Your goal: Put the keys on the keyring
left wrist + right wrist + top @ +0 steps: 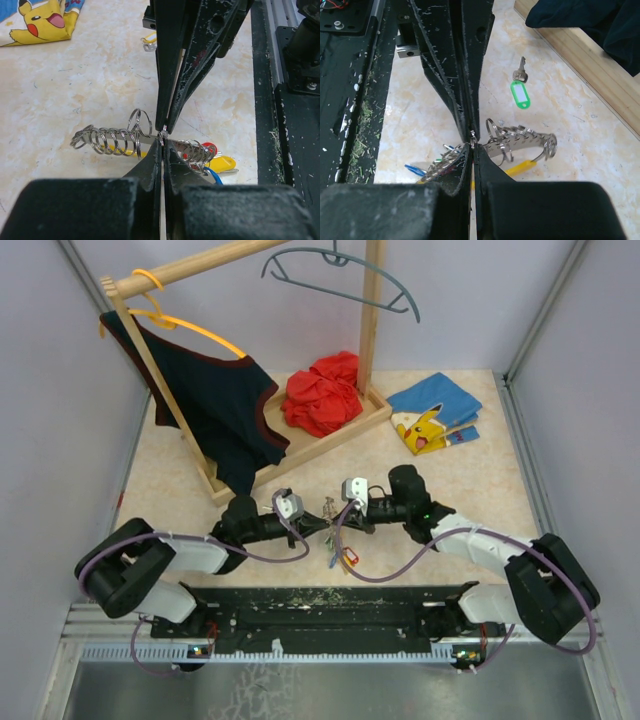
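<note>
The keyring (pixel 116 140) is a silvery metal strip strung with several small split rings, held well above the table; it also shows in the right wrist view (pixel 522 139). A bunch of keys (pixel 212 159) with red, yellow and blue tags hangs from one end, seen from above (pixel 345 555). A yellow curved piece (pixel 521 167) lies under it. My left gripper (pixel 163 139) and right gripper (pixel 472 143) meet tip to tip, both shut on the keyring's middle (pixel 330 524). A lone key with a green tag (pixel 520 91) lies on the table beyond, apart from both grippers.
A wooden clothes rack (pixel 330 435) stands behind, with a dark shirt (pixel 215 400) on an orange hanger, a grey hanger (pixel 340 265) and a red cloth (pixel 322 392). A Pikachu cloth (pixel 435 415) lies back right. The black base rail (pixel 330 605) runs along the near edge.
</note>
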Tool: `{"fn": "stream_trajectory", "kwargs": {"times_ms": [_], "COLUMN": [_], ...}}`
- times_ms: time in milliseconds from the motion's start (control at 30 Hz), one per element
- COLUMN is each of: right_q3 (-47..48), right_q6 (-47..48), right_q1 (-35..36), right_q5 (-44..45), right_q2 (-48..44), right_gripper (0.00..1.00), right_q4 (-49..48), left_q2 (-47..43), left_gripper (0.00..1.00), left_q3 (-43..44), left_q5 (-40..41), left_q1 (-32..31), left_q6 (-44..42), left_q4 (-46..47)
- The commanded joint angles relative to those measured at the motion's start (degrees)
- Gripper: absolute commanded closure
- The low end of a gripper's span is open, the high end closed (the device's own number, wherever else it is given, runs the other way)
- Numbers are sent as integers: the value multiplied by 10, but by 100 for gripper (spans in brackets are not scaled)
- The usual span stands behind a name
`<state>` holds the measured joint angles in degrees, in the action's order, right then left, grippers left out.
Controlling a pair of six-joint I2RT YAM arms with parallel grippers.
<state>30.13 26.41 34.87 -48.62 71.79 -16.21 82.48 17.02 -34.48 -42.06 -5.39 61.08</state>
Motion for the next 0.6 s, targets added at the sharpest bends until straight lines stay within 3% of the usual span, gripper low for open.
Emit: {"fn": "stream_trajectory", "kwargs": {"times_ms": [0, 167, 367, 567], "right_q3": [24, 17, 20, 30], "right_q6": [14, 14, 7, 8], "right_q1": [3, -3, -3, -3], "right_q5": [-11, -8, -24, -28], "right_q2": [-31, -44, -39, -22], "right_gripper": [100, 100, 100, 100], "right_q4": [-3, -4, -20, -21], "left_q2": [-14, -23, -17, -25], "left_gripper": [97, 95, 75, 73], "left_q3": [-4, -26, -18, -11], "left_q5": [36, 102, 109, 128], "left_q1": [1, 8, 11, 11], "left_q6": [15, 64, 91, 91], "left_q4": [7, 32, 24, -5]}}
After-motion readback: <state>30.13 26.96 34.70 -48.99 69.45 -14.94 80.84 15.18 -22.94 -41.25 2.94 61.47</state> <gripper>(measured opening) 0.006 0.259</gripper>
